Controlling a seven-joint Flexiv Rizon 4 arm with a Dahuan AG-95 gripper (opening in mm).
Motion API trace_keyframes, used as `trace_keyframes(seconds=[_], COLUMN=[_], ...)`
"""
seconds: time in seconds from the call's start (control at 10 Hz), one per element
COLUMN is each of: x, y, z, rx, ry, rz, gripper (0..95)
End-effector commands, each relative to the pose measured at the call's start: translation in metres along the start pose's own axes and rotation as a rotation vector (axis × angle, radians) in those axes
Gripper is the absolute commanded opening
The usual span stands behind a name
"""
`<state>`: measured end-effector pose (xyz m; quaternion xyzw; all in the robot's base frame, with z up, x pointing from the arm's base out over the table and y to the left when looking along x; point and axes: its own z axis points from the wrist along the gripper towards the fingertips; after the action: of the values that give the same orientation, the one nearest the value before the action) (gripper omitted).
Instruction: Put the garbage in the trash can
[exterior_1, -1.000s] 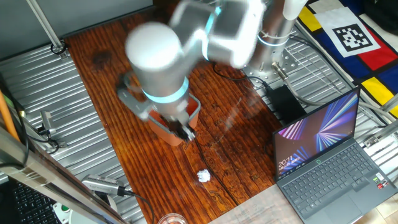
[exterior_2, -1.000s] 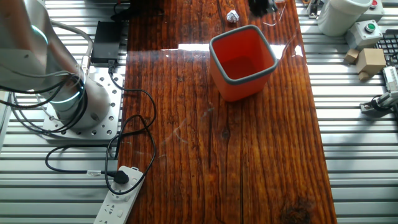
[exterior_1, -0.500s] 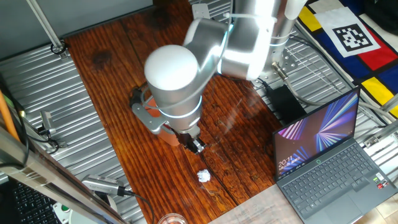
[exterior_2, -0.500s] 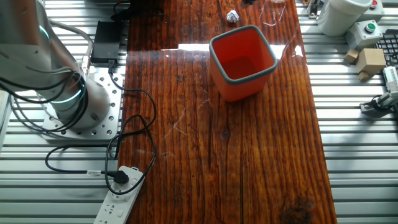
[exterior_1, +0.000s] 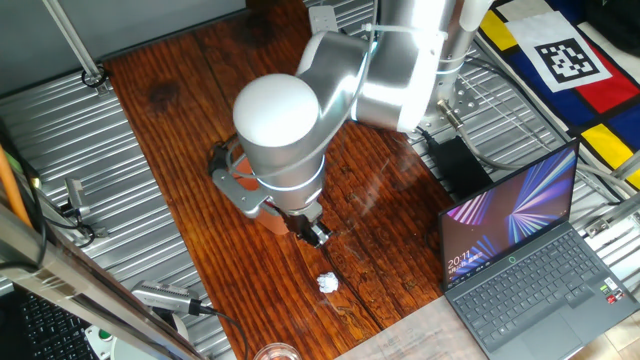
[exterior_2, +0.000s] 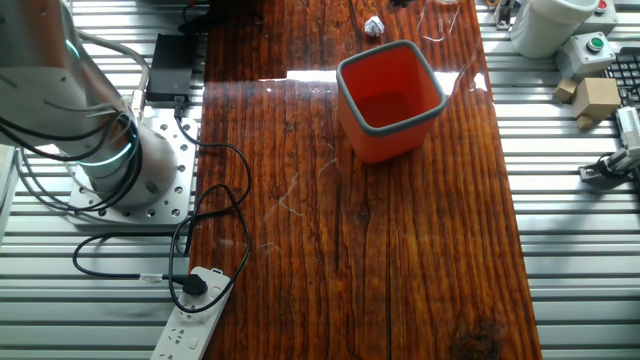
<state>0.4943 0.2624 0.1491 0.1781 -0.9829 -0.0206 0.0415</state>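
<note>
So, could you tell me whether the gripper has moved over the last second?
Yes. The gripper has shifted from over the trash can toward the garbage and the laptop side, then settled; the wad itself has not moved.

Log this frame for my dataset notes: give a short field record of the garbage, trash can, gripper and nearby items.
garbage: white paper wad lying on the wooden table, not held
trash can: orange pot, upright, looks empty
gripper: above the table, short of the wad; jaw state unclear
wad vs pot: apart, wad outside the pot
nearby: open laptop, power strip
</note>
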Motion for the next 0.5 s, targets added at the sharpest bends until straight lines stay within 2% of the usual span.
trace_keyframes(seconds=[0.1,0.5], x=[-0.0004,-0.0004], y=[0.0004,0.0004], z=[0.0006,0.0006], rx=[-0.008,-0.012], ry=[0.002,0.0], rz=[-0.127,-0.146], gripper=[0.0,0.0])
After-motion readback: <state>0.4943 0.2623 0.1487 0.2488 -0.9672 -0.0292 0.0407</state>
